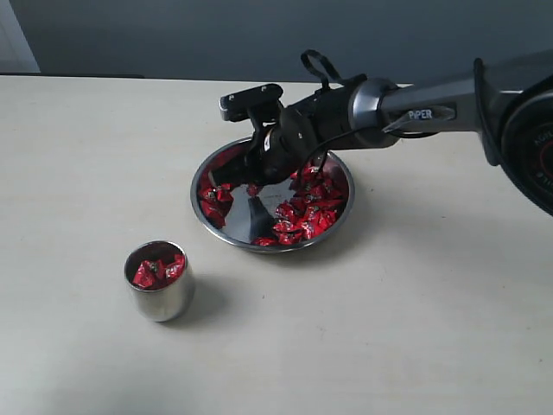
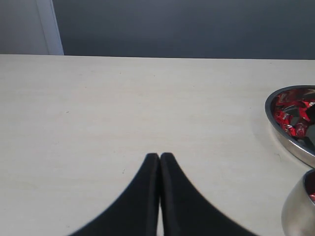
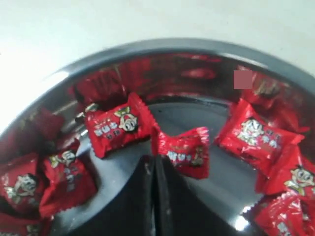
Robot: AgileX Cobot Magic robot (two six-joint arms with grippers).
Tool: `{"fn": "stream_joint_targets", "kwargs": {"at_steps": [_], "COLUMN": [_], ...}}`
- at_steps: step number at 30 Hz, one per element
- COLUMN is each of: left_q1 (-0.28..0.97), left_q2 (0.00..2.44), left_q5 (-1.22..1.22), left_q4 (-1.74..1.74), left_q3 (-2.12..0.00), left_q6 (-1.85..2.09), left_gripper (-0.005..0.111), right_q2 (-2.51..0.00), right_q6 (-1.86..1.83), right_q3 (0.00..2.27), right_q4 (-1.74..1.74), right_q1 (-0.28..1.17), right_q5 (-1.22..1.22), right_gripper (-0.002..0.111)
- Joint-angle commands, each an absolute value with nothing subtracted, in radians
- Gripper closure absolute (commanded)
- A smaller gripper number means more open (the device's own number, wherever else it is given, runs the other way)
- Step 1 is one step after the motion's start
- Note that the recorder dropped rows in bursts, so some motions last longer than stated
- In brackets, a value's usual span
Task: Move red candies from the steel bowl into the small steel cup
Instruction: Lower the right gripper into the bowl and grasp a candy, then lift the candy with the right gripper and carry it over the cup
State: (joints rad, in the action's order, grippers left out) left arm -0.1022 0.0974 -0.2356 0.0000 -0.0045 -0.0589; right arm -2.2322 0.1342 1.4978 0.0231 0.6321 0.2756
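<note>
From the exterior view you get the whole layout: my right fingers (image 1: 252, 177) are down inside the wide, shallow shiny steel bowl (image 1: 226, 231), which sits mid-tabletop (image 1: 415, 328), and the small rounded steel cup (image 1: 160, 296) stands apart from it, nearer the camera and to the left, already with a few red wrappers in it. The shiny red wrapped candies (image 1: 307, 212) are mostly piled on the bowl's right side, with a few more along the left rim.

My right wrist view shows what that one can't: my fingers (image 3: 155, 164) are pressed flat together, tips right at the edge of one red candy (image 3: 183, 150) lying on the bare bowl floor. The candy touches the tips, but I honestly can't tell if any wrapper is pinched between them. Another candy (image 3: 117, 125) lies just beside that one.

Left wrist view is the only one that catches my left fingers (image 2: 159, 160): clenched together, nothing in them, hanging over bare tabletop. The bowl rim (image 2: 285, 137) and the cup's wall (image 2: 298, 209) peek in at one edge, well away from the tips.
</note>
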Motion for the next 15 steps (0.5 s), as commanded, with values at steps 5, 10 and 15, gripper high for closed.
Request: {"fn": "stream_joint_targets", "kwargs": {"at_steps": [5, 10, 15], "left_q1": [-0.097, -0.097, -0.097], "left_q2": [0.093, 0.093, 0.093], "left_q5": [-0.233, -0.233, -0.233], "left_q4": [0.000, 0.000, 0.000], "left_q3": [0.000, 0.000, 0.000], "left_q6": [-0.061, -0.061, -0.061], "left_gripper": [0.106, 0.106, 0.106], "right_q2": [-2.101, -2.042, -2.010], "right_q6": [0.131, 0.083, 0.081], "right_q3": [1.498, 1.480, 1.480], "right_q4": [0.026, 0.034, 0.032], "right_q1": [0.634, 0.657, 0.677], "right_q5": [0.376, 0.412, 0.416], "right_gripper": [0.109, 0.109, 0.109]}}
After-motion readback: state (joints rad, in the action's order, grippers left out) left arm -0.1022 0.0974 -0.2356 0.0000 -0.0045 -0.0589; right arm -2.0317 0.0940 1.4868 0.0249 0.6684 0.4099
